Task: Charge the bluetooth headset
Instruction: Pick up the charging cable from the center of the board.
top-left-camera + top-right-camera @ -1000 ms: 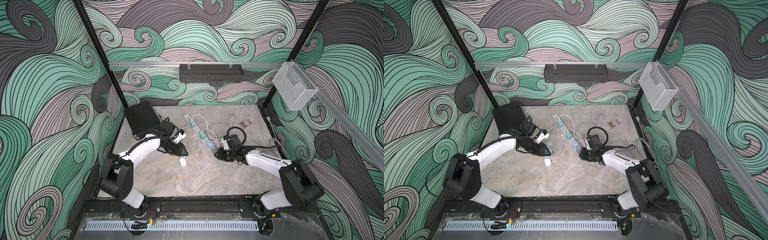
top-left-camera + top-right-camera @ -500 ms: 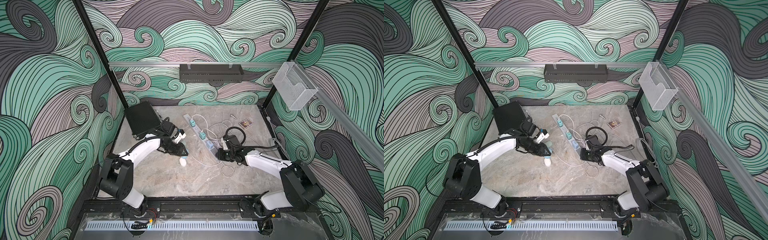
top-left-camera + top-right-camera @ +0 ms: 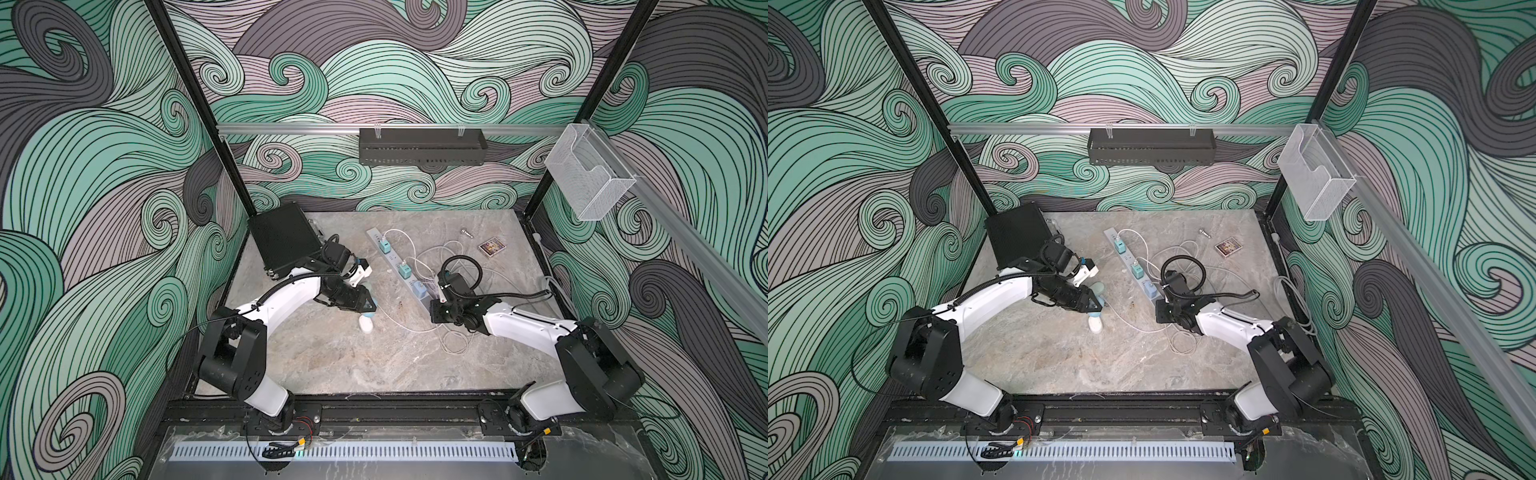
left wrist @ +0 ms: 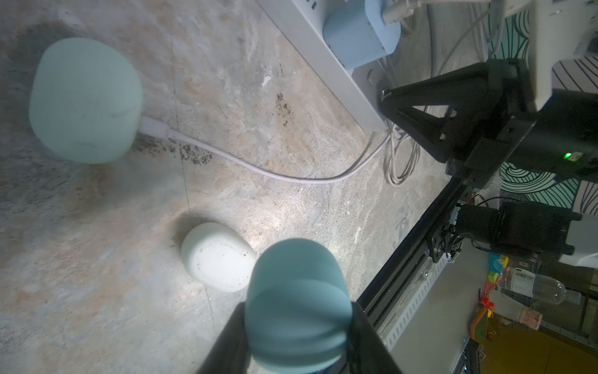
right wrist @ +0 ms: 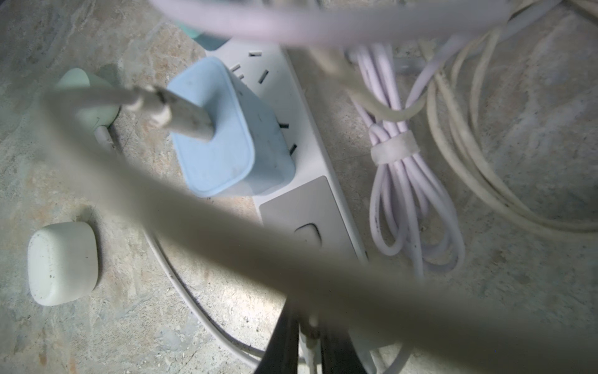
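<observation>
My left gripper point(image 4: 296, 323) is shut on a teal-blue earbud case point(image 4: 297, 291), held well above the table. Below it a white earbud case point(image 4: 218, 255) lies free; it shows in both top views point(image 3: 366, 324) point(image 3: 1096, 325). A pale green case point(image 4: 84, 100) sits farther off with a white cable point(image 4: 259, 168) plugged into it. At the near end of the white power strip point(image 5: 307, 162), my right gripper point(image 5: 310, 336) is shut on the end of a white cable point(image 5: 226, 233). That cable runs blurred across the right wrist view. A light blue charger point(image 5: 223, 142) sits in the strip.
A bundled lilac cable point(image 5: 398, 181) and loose white cable loops point(image 3: 453, 345) lie beside the strip point(image 3: 395, 266). A black box point(image 3: 282, 239) stands at the back left. A small card box point(image 3: 492, 248) and a metal plug point(image 3: 467, 232) lie at the back right.
The right gripper's jaws have closed further on the cable end near the strip. The left arm and its teal-blue case have not moved.
</observation>
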`<state>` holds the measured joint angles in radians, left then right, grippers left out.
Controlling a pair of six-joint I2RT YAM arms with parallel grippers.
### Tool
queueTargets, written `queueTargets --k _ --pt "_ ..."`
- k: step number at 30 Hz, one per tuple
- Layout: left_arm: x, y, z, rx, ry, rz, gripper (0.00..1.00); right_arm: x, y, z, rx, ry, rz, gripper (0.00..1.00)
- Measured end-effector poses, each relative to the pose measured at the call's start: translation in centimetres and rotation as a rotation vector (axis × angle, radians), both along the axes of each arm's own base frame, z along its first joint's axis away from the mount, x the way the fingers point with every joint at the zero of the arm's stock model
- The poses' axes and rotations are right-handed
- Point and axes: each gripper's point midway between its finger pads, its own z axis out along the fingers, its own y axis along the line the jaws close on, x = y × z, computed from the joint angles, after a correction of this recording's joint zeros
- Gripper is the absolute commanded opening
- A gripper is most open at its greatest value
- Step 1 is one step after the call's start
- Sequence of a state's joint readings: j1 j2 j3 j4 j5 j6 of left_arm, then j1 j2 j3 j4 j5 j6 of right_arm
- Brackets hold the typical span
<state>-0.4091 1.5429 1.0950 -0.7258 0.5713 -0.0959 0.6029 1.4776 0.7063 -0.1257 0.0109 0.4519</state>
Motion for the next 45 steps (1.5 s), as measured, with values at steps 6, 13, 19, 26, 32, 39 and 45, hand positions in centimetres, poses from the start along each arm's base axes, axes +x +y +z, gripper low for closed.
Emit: queueTargets --k 6,13,19,26,32,39,45 --pt "0.0 0.0 0.0 0.000 -0.002 -0.002 0.15 0.1 -0.1 0.0 -0.034 -0.040 0.006 0.04" --pt "0.0 0.0 0.0 0.000 -0.003 -0.004 0.15 -0.6 -0.7 0.2 -0.047 -0.083 0.028 0.00" --pt "0.0 0.0 0.0 0.001 -0.005 -0.006 0.15 -1.9 -1.2 1.5 -0.037 -0.125 0.080 0.00" --pt "0.2 -0.1 0.5 -0.009 -0.031 -0.011 0.15 -3.4 1.5 6.5 0.162 -0.198 0.266 0.00" --pt "0.7 -0.6 3.0 -0.066 -0.136 -0.031 0.14 -5.0 3.3 8.8 0.324 -0.151 0.423 0.00" --pt "0.9 -2.0 5.7 -0.120 -0.276 -0.105 0.13 -6.8 5.9 12.4 0.482 -0.125 0.595 0.00" --pt "0.4 -3.7 6.6 -0.137 -0.338 -0.187 0.13 -7.0 7.0 14.0 0.542 -0.066 0.626 0.00"
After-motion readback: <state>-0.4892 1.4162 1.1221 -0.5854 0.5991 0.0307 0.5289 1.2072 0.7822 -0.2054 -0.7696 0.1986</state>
